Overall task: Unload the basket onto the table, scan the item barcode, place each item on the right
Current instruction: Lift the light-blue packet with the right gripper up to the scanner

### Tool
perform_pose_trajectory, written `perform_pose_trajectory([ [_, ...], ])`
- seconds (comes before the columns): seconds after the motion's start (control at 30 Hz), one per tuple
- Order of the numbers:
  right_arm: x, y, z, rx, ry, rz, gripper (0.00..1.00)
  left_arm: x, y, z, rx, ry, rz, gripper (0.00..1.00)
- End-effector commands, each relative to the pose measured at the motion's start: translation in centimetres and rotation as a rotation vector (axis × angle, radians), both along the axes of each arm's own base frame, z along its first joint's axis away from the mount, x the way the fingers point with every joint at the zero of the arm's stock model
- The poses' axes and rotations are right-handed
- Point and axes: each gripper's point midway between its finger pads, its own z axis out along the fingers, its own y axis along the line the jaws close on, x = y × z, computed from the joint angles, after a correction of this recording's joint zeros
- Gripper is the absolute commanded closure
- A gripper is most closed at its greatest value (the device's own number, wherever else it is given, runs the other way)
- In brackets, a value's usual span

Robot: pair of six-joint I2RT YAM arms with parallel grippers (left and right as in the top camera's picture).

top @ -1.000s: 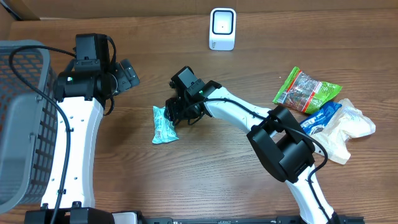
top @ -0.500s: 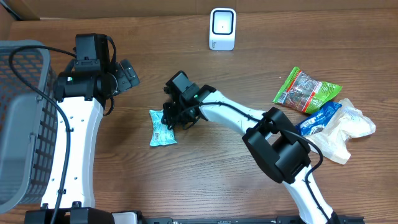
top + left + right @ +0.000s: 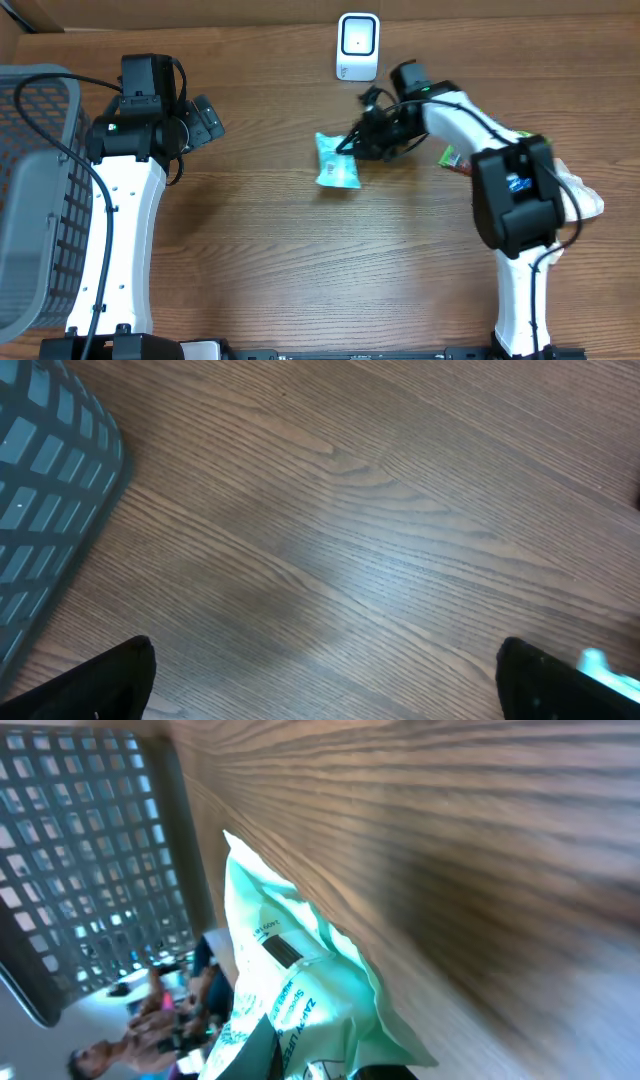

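Note:
The item is a small teal wipes packet (image 3: 337, 163), hanging above the table just in front of and below the white barcode scanner (image 3: 357, 46). My right gripper (image 3: 362, 145) is shut on the packet's right end. In the right wrist view the packet (image 3: 300, 975) fills the lower middle with a black barcode patch on it, pinched by my right gripper (image 3: 322, 1065). My left gripper (image 3: 205, 120) hovers at the left, open and holding nothing. In its own view the left gripper (image 3: 325, 690) spans bare wood.
A grey mesh basket (image 3: 30, 200) stands at the left edge, seen also as the basket (image 3: 50, 480) in the left wrist view. A green snack bag (image 3: 495, 145), a blue packet (image 3: 515, 190) and a white bag (image 3: 565, 205) lie at the right.
My right gripper shut on the teal packet at the table's left-middle, lifted it and carried it right and back, in front of the scanner. The left arm has not moved.

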Motion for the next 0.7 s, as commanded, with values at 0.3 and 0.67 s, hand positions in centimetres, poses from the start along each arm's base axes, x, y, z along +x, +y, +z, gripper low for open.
perform_pose_trajectory([
  [0.3, 0.7, -5.1, 22.0, -0.261, -0.783, -0.148, 0.96, 0.4, 0.1, 1.0, 0.001, -0.030, 0.011, 0.00],
  [0.67, 0.9, -5.5, 23.3, -0.268, -0.833, -0.174, 0.96, 0.4, 0.1, 1.0, 0.001, -0.030, 0.011, 0.00],
])
